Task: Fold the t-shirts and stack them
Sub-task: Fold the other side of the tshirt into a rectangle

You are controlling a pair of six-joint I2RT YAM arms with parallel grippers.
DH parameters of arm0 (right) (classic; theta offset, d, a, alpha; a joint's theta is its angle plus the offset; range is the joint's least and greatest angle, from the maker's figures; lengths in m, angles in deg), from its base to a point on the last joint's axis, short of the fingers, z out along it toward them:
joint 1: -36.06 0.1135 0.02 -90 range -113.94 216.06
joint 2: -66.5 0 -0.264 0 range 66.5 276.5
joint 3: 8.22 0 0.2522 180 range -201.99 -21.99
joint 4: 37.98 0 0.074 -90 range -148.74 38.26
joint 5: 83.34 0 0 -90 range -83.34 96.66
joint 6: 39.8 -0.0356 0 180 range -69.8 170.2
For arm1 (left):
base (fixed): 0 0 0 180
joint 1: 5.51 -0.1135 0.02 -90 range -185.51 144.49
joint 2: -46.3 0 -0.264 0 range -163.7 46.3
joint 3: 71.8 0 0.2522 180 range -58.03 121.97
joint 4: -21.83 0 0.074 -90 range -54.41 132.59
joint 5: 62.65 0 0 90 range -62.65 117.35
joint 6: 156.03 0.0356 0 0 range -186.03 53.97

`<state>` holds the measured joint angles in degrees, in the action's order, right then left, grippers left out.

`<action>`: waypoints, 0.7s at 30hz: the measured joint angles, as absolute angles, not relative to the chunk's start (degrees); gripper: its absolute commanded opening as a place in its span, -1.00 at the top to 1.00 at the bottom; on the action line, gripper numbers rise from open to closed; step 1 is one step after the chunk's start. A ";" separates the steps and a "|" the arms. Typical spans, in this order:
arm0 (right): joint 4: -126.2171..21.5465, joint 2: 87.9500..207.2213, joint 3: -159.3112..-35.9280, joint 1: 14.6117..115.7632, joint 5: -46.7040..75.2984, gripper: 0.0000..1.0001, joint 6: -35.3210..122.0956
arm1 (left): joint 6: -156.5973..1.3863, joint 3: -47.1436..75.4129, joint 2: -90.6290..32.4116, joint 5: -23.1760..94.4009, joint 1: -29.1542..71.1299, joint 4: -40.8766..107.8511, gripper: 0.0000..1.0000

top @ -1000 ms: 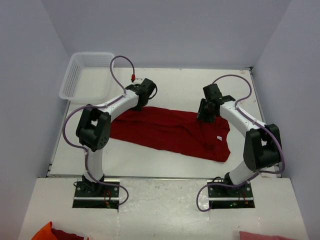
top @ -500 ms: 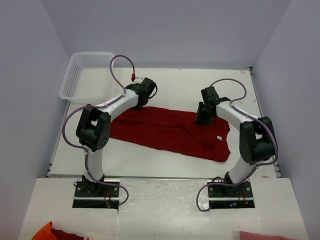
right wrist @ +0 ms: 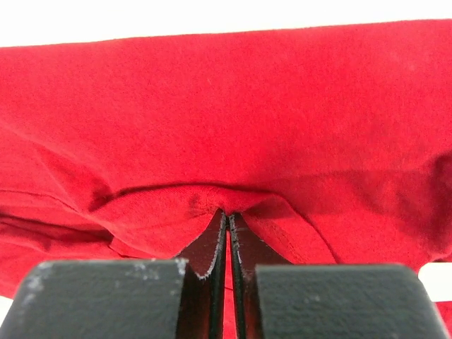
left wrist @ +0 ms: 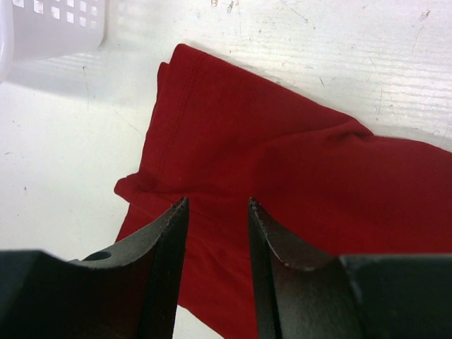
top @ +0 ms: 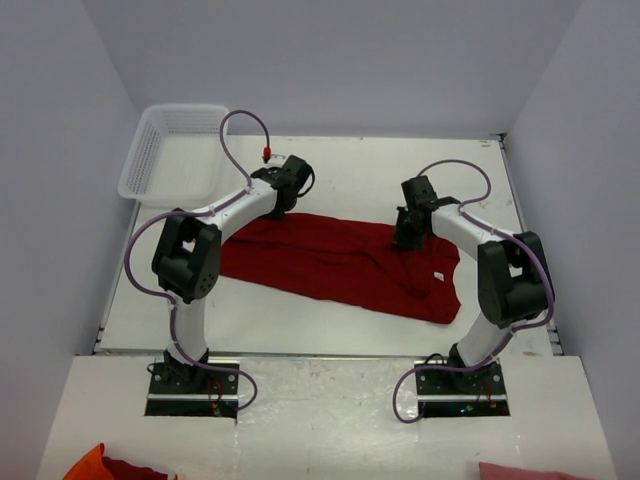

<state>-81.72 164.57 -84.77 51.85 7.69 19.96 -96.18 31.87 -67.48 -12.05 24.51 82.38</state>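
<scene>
A dark red t-shirt (top: 340, 262) lies spread across the middle of the white table, its small white neck label (top: 437, 274) near the right end. My left gripper (top: 283, 207) hovers over the shirt's far left edge; in the left wrist view (left wrist: 215, 205) it is open and empty above the cloth (left wrist: 296, 155). My right gripper (top: 408, 236) is at the shirt's far right edge. In the right wrist view (right wrist: 227, 214) it is shut on a pinched fold of the red cloth (right wrist: 226, 113).
A white mesh basket (top: 172, 152) stands at the table's far left corner; its corner shows in the left wrist view (left wrist: 49, 25). Orange and red cloth (top: 110, 467) lies at the bottom left and pink cloth (top: 530, 470) at the bottom right, in front of the arm bases.
My right arm has shifted slightly left and lowered onto the shirt's far edge. The left arm and the shirt have not visibly moved.
</scene>
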 measured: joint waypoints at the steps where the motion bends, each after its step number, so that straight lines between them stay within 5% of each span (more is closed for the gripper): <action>1: -81.52 164.26 -84.20 51.87 7.72 1.00 19.96 | -96.18 31.87 -67.50 -12.05 24.51 82.38 0.20; 9: -81.69 155.32 -78.78 54.91 7.67 1.00 19.07 | -96.20 31.85 -67.63 -12.05 24.51 82.35 0.21; 14: -81.56 143.85 -72.31 64.68 9.22 0.16 14.72 | -96.22 31.20 -68.00 -12.09 24.51 82.07 0.21; 18: -82.55 136.72 -67.76 75.98 9.09 0.09 9.67 | -96.24 31.00 -68.90 -12.07 24.51 81.87 0.21; 21: -85.02 131.74 -67.15 79.52 7.04 -0.27 7.55 | -96.24 30.91 -69.56 -12.05 24.51 81.81 0.21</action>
<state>-85.02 131.74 -67.15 79.52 7.04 7.55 -96.24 30.91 -69.56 -12.05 24.51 81.81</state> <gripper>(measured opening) 0.534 0.400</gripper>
